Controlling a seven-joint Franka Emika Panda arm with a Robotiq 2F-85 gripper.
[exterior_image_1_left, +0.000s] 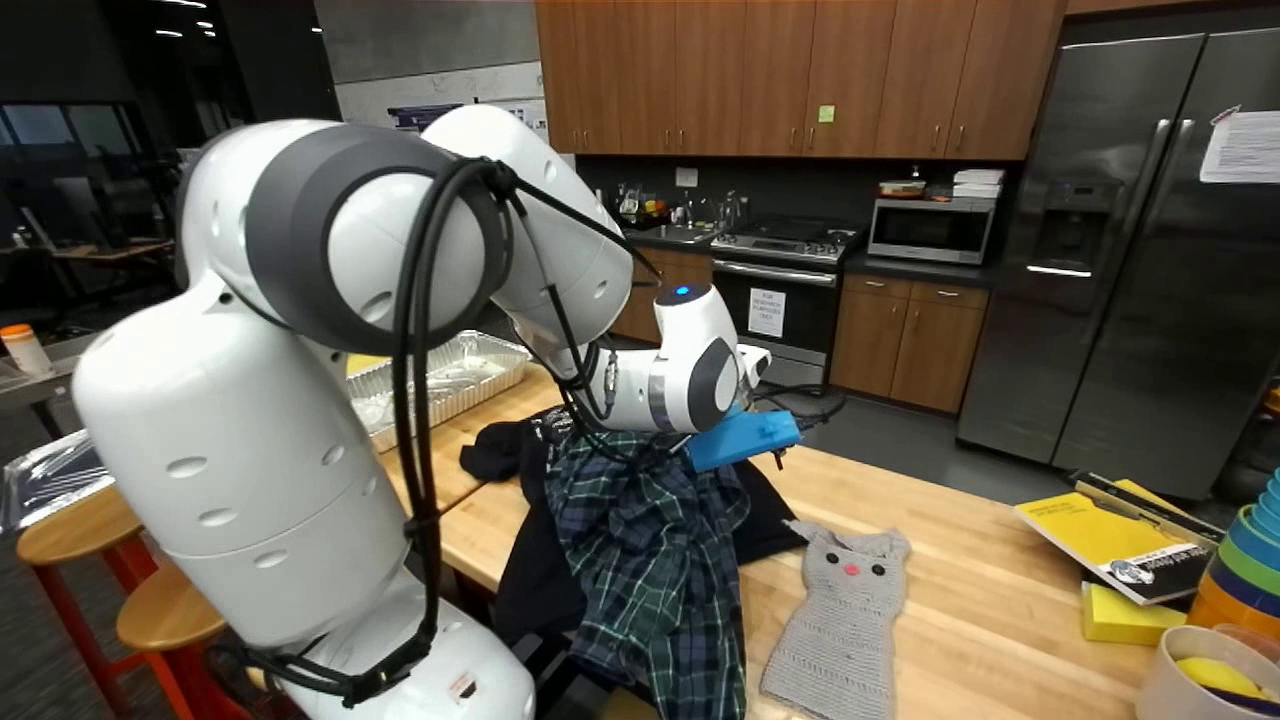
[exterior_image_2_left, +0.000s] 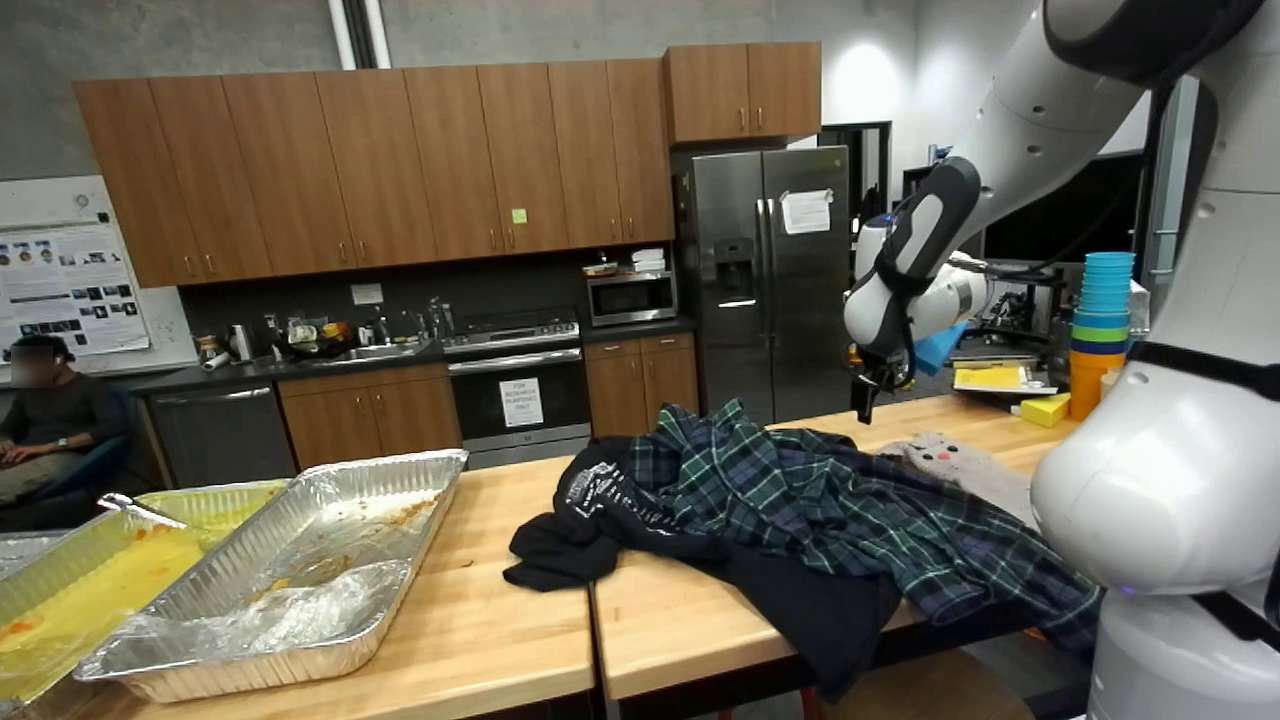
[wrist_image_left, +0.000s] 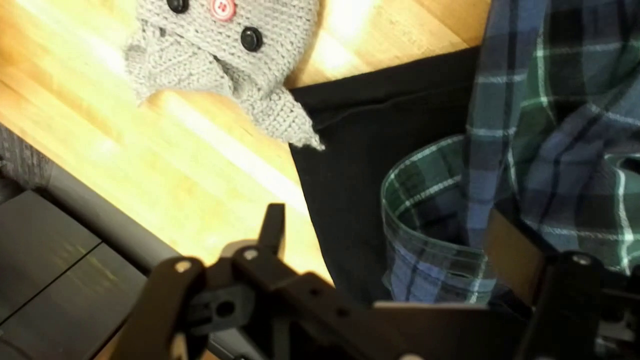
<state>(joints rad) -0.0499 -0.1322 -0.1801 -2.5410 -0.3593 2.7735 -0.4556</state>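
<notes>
Pincer (wrist_image_left: 394, 237) hung above the far right margin of the plaid shirt (exterior_image_2_left: 790, 500), jaws spread wide, gripping nothing. The shirt, navy and green with white lines, lay crumpled, most of its cloth to the near left of the pincer. In the wrist view a curled edge of it sat in line with the gap between the fingers (wrist_image_left: 515, 255); one finger overlapped the plaid there, contact impossible to tell. Black garment (wrist_image_left: 345, 210) lay beneath the shirt, one corner showing below the pincer, white lettering at its left end. Grey knitted piece (exterior_image_1_left: 840, 630), with black button eyes and a pinkish-red button nose, lay flat to the near right, one ear tip lapping the black garment. In both exterior views, shirt and black garment drooped past the near edge of the wooden table (exterior_image_1_left: 960, 560). Foil tray (exterior_image_2_left: 270, 670) stood to the left. Yellow booklet (exterior_image_1_left: 1090, 528) and stacked cups (exterior_image_2_left: 1105, 300) were at the right. Stove (exterior_image_2_left: 565, 400) stood at the far side of the room, fridge (exterior_image_2_left: 740, 340) right of it.
</notes>
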